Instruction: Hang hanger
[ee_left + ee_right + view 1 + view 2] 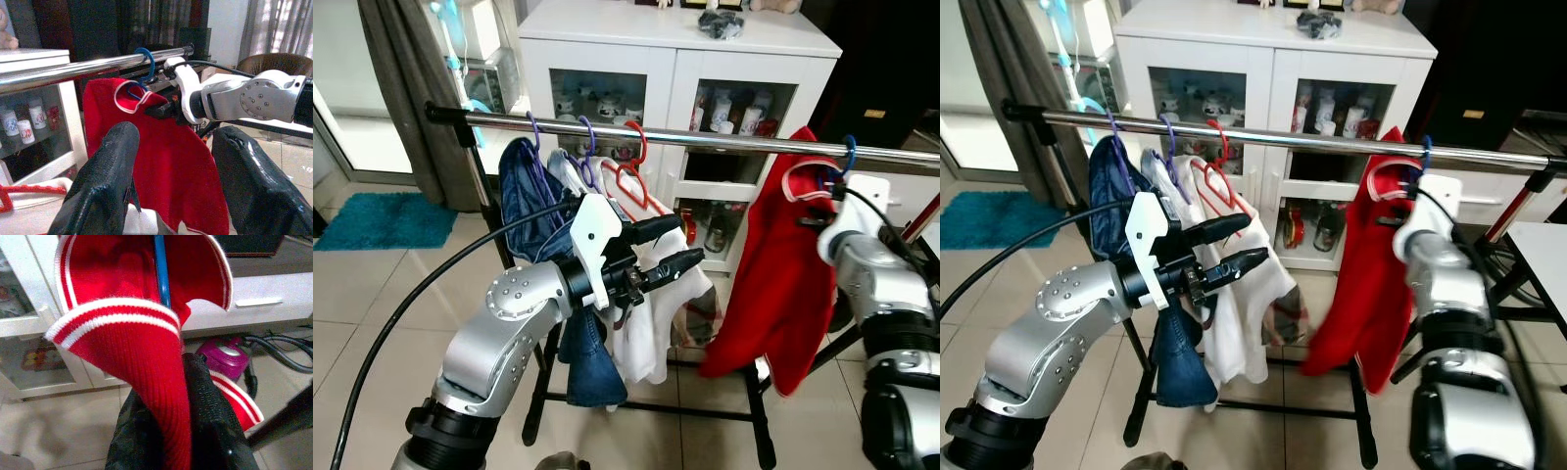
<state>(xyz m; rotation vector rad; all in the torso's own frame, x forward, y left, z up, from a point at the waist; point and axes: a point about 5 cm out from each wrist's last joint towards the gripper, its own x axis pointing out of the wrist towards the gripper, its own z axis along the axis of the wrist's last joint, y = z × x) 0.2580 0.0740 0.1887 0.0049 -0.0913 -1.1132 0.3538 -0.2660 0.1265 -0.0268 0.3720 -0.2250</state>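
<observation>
White glass-fronted cabinet (705, 78) stands behind a chrome clothes rail (705, 137) on a tiled floor (372, 294). At the rail's right end, the right pincer (159, 110) is closed on the red garment (773, 284) near its white-striped collar. That garment sits on the blue hanger (848, 152), whose hook is over the rail. The left pincer (675, 245) hovers with fingers parted and empty, in front of the white shirt (651, 323) on a red hanger (631, 171), beside jeans (533, 211) on purple hangers (536, 137).
</observation>
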